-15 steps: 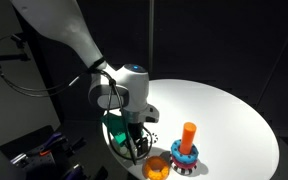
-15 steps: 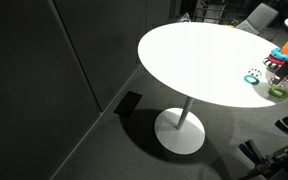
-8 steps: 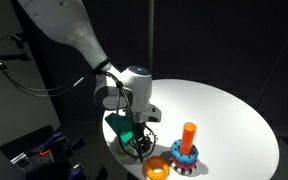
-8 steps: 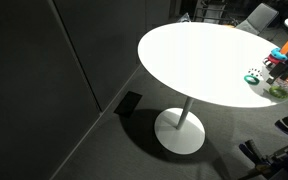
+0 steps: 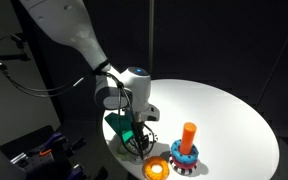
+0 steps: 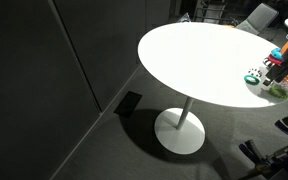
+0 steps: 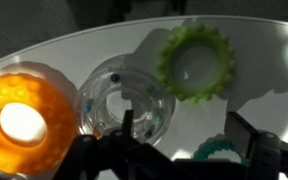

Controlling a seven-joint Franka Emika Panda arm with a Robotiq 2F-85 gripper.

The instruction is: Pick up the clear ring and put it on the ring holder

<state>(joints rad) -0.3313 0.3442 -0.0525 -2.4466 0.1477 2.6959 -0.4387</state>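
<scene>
In the wrist view the clear ring [image 7: 124, 100], see-through with small coloured specks inside, lies flat on the white table [image 7: 254, 55]. My gripper [image 7: 184, 135] is low over it and open. One dark finger [image 7: 130, 128] overlaps the ring's near side and the other stands far to the right. Nothing is gripped. The ring holder [image 5: 188, 140], an orange peg on a blue and red base, stands upright to the right of the gripper [image 5: 139, 140] in an exterior view. There the gripper hides the clear ring.
A thick orange ring [image 7: 19, 120] lies just left of the clear ring, a yellow-green ring [image 7: 194, 62] beyond it, and a teal ring [image 7: 216, 150] between the fingers. All sit near the table's edge [image 5: 134, 160]. The gripper [image 6: 274, 70] shows at the frame's right edge.
The gripper has sunk a little lower onto the group of rings and its jaws have drawn in slightly. The rings and the holder have not moved.
</scene>
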